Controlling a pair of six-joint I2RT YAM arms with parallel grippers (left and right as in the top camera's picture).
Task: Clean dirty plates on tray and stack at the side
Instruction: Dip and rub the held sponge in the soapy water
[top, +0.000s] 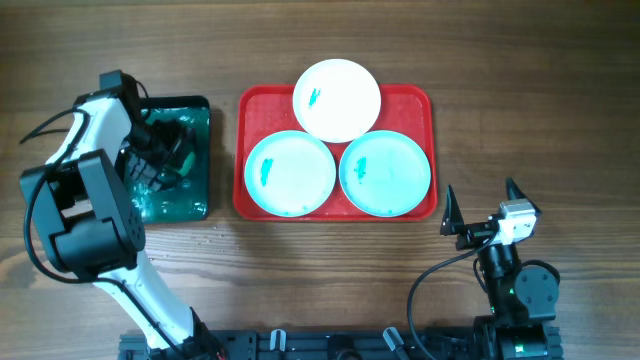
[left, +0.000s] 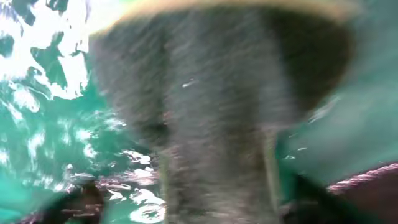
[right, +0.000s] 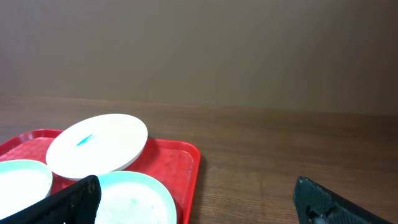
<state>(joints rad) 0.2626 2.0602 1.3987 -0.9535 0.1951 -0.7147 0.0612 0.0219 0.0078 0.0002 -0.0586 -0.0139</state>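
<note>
The red tray (top: 258, 110) lies mid-table and holds three dirty plates. The white plate (top: 338, 98) is at the back and overlaps both turquoise plates, one on the left (top: 290, 172) and one on the right (top: 385, 172). All three have teal smears. My left gripper (top: 165, 150) is down in the dark green tray (top: 195, 105), far left of the plates. The left wrist view is blurred. It shows a grey-green sponge (left: 217, 93) between the spread fingers (left: 196, 199). My right gripper (top: 480, 190) is open and empty, near the red tray's front right corner.
The green tray (left: 348, 124) holds wet foam. The right wrist view shows the red tray (right: 180, 162), the white plate (right: 96, 146) and a turquoise plate (right: 134, 196) ahead on the left. It shows bare wood on the right between the open fingers (right: 196, 186).
</note>
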